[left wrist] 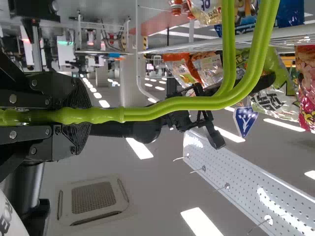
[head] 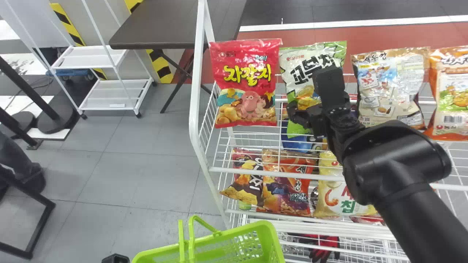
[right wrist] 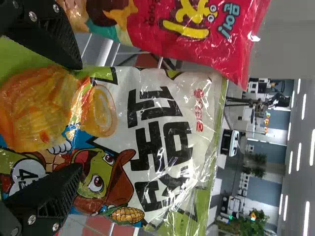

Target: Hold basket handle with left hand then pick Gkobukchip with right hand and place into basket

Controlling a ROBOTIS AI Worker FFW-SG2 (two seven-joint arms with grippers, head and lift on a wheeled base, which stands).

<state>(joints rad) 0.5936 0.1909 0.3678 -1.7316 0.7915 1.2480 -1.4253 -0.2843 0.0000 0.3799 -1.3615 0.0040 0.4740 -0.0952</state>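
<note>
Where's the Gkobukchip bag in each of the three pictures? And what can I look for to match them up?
Head view: the Gkobukchip bag is high up, a bit right of the middle.
Left wrist view: it is partly behind the green basket handle.
Right wrist view: it spreads across the middle, by the right gripper.
Landmark: the red bag beside it.

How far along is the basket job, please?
Done: the left gripper holds the handle of the lime-green plastic basket. Under way: the right gripper, jaws apart, is at the green-and-white Gkobukchip bag. Remaining: gripping that bag and placing it inside.
</note>
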